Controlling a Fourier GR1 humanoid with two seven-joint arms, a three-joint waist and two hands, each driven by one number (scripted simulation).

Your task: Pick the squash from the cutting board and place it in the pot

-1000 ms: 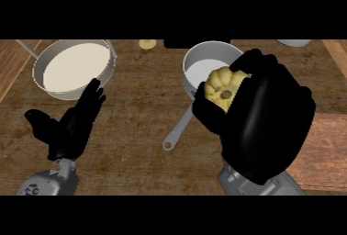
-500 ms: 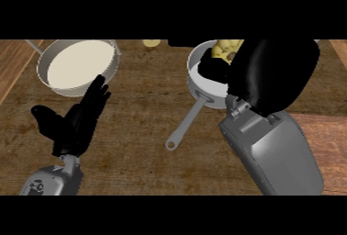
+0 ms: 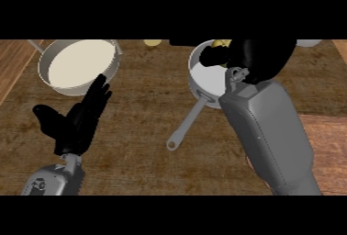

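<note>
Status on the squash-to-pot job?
Done: the yellow squash is picked up and carried over the grey long-handled pot. In hand: the right hand is curled round it above the pot's far rim. Left: release it inside. The left hand rests open beside the round cream-bottomed pan.

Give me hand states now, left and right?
Left hand: open, fingers straight, resting at the view's left, holding nothing.
Right hand: shut on the squash, over the pot.
</note>
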